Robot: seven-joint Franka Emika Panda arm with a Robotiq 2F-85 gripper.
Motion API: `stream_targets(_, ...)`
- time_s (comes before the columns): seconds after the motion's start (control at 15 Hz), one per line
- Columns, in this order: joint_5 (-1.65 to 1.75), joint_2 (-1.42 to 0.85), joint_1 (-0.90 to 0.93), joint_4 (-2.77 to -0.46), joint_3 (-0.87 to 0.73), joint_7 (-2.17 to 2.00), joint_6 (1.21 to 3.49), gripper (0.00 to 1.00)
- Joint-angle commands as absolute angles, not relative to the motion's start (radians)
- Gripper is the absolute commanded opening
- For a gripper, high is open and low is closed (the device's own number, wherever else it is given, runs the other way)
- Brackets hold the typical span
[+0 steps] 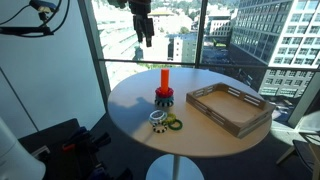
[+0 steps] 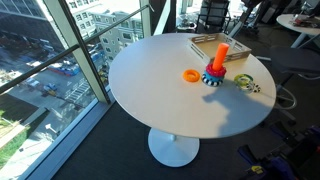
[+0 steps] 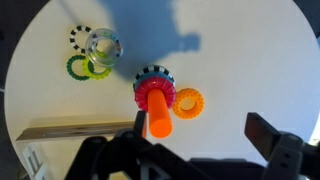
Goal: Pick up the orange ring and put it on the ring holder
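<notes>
Fingers (image 3: pixel 265 133) spread above upright ring holder (image 3: pixel 160 110), orange ring (image 3: pixel 188 101) flat beside.

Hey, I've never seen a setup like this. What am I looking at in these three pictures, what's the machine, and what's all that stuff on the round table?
The machine is a robot arm that ends in a two-fingered claw, hanging above a round white table next to a big window. Two of the pictures come from cameras standing away from the robot, looking at the table from different places. The third comes from a camera on the arm's wrist, looking straight down.

On the table stands the ring holder, an upright orange post with coloured rings stacked around its foot. A small orange ring lies flat beside it. There is also a light tan tray and a small cluster of other rings. The claw is open and holds nothing.
</notes>
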State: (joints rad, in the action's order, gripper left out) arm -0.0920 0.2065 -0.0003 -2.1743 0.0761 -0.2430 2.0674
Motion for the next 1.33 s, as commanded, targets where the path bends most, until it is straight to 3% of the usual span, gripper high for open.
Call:
stream_targets(0.0, -0.059, 0.079, 0.017, -2.088, 0.090, -0.293, 2.056, 1.00)
stream_targets(0.47, 0.021, -0.031, 0.061, -2.008, 0.088, -0.312, 2.019, 1.00)
stream_targets(1.27, 0.008, -0.087, 0.079, -2.010, 0.086, -0.327, 2.148, 1.00)
